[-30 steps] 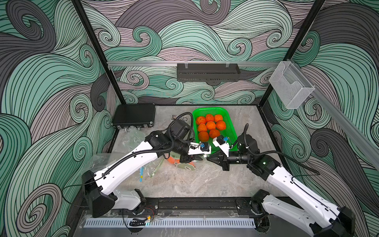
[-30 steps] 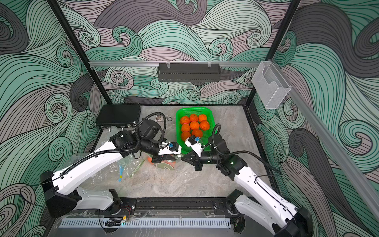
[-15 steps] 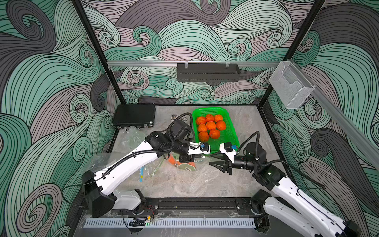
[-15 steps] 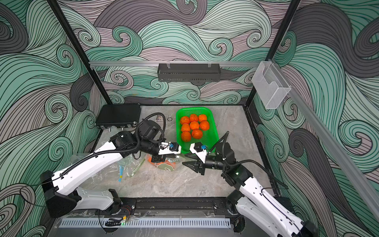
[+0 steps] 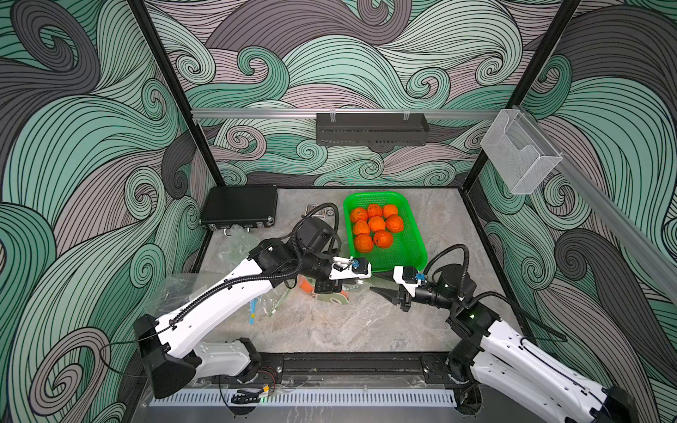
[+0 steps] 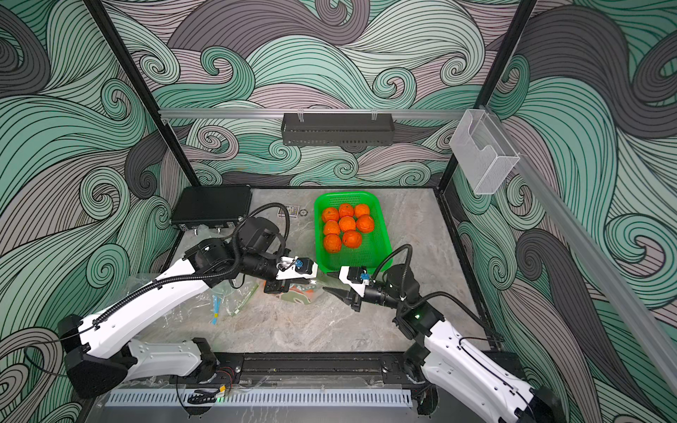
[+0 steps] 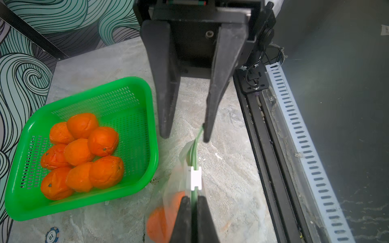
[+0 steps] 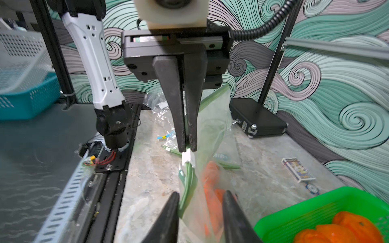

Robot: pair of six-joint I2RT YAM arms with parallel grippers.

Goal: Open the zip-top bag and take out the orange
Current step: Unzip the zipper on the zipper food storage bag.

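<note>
tools are meeting at the zip-top bag [image 8: 212, 126], in the middle of the right wrist view. your left tool [image 8: 187, 148] is clamping the green zip strip [image 7: 194, 151] just beside the white slider [image 7: 194, 178]. your right tool [image 7: 185, 137], pinched shut a second ago, is standing open around the strip's free end, gripping nothing. the orange [image 8: 210, 176] is still sitting inside the bag, lower centre of that view, so you are needing a fresh pinch before pulling.

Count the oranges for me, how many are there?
9. Eight oranges lie piled in the green basket. One more orange is inside the clear bag beside the basket. More may hide underneath the pile.
</note>
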